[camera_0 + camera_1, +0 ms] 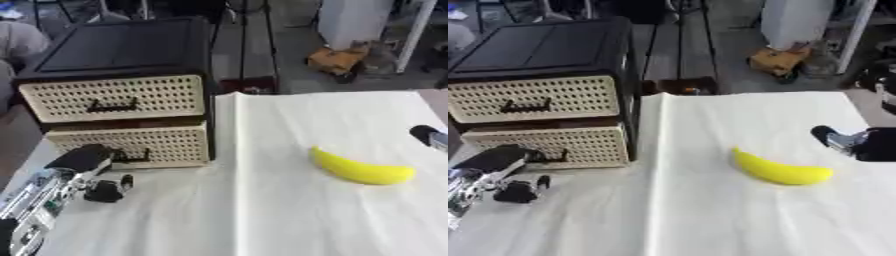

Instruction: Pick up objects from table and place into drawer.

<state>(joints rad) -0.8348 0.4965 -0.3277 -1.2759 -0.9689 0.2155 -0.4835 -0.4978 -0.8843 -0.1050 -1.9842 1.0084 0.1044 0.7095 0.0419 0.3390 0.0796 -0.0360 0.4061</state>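
Across the counter (pixel 262 220) lies a white cloth; at its far left corner stands a black drawer unit (pixel 122 55) with two cream perforated drawers, upper drawer (pixel 112 98) and lower drawer (pixel 131 145), the upper pushed in, the lower slightly pulled out. Right of centre, well apart from the unit, a yellow banana (pixel 359 167) lies flat. Left robot hand (pixel 92 172) sits just before the lower drawer's handle, fingers curled, holding nothing visible. Right robot hand (pixel 842 139) enters at the right edge near the banana; its finger state cannot be told.

No text, label, brand, number or sign can be read on anything in either view.
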